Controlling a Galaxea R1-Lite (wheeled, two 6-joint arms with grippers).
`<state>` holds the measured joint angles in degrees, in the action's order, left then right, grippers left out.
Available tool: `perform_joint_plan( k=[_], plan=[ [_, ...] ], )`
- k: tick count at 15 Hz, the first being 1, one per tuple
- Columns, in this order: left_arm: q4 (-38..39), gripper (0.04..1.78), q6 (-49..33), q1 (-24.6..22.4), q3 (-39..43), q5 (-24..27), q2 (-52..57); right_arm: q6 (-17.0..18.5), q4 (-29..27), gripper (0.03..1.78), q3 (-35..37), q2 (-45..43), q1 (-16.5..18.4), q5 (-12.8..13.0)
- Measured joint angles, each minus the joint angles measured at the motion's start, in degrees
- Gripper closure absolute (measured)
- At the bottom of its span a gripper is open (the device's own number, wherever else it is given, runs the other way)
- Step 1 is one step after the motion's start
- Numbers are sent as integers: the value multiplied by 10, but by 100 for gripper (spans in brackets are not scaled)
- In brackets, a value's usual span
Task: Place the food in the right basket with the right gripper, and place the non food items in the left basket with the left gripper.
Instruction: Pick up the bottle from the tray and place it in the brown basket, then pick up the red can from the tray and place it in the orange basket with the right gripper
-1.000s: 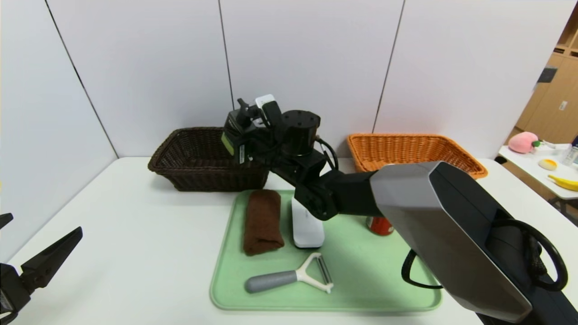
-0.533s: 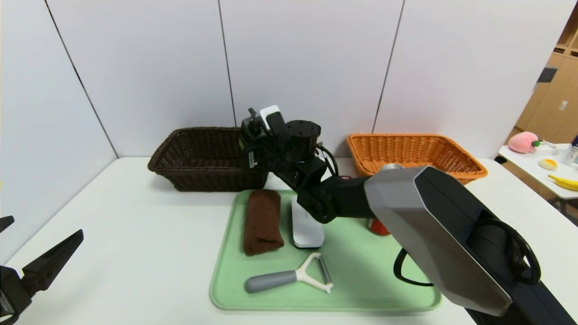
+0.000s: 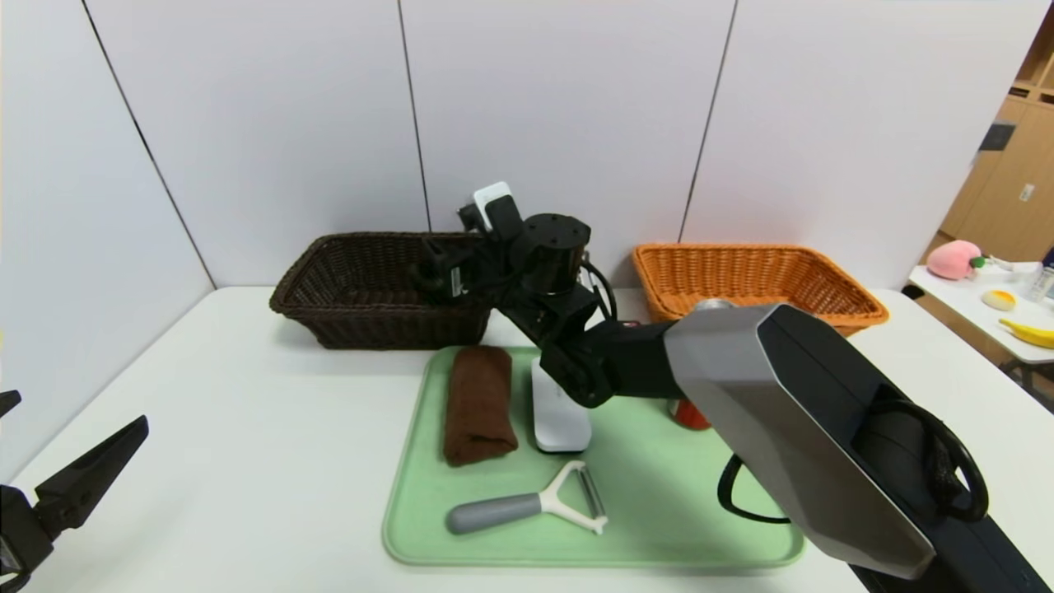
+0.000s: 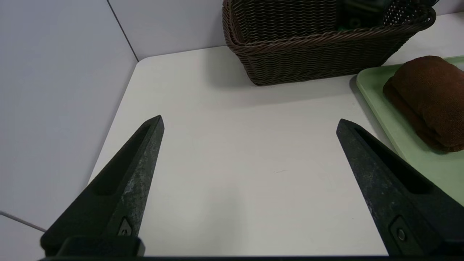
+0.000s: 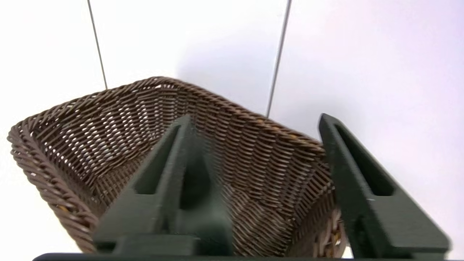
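My right gripper (image 3: pixel 436 276) hangs over the dark brown left basket (image 3: pixel 329 313), jaws open (image 5: pixel 253 116); a blurred dark shape lies against one finger. In the left wrist view the black pump bottle (image 4: pixel 357 16) with its green label shows inside that basket (image 4: pixel 308 61). On the green tray (image 3: pixel 700 511) lie the brown towel (image 3: pixel 478 403), white case (image 3: pixel 560 416) and peeler (image 3: pixel 527 506). My right arm mostly hides the red can (image 3: pixel 690 414). The orange right basket (image 3: pixel 823 288) stands at the back right. My left gripper (image 3: pixel 82 408) is parked open over the table's near left (image 4: pixel 250 119).
Wall panels rise close behind both baskets. My right forearm (image 3: pixel 790 428) crosses above the tray's right half. A side table (image 3: pixel 988 321) at the far right carries a peach toy and a banana. The towel (image 4: pixel 427 98) lies nearest my left gripper.
My right gripper has stayed over the brown basket and barely moved. Its jaws have opened, and the pump bottle it held has dropped out of the grip. The left arm stays still.
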<state>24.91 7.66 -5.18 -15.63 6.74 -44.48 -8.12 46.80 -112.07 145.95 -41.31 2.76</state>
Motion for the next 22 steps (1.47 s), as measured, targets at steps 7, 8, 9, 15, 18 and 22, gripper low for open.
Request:
perform_joint_plan(
  k=[7,8,9,15,18,22],
  plan=[
    [0,13,0,0,4,0,5,-67,-1,29,2,-70,23,0],
    [-1,13,-1,0,5,0,5,-71,-1,27,4,-86,31,0],
    [0,13,-2,0,5,0,5,-72,-1,25,9,-102,42,1],
    [-1,13,-3,0,9,1,6,-68,12,17,125,-209,106,2],
    [0,13,-5,0,13,1,6,-44,10,15,239,-286,128,1],
    [0,13,-6,0,27,12,7,-1,16,13,375,-403,142,0]
  ],
)
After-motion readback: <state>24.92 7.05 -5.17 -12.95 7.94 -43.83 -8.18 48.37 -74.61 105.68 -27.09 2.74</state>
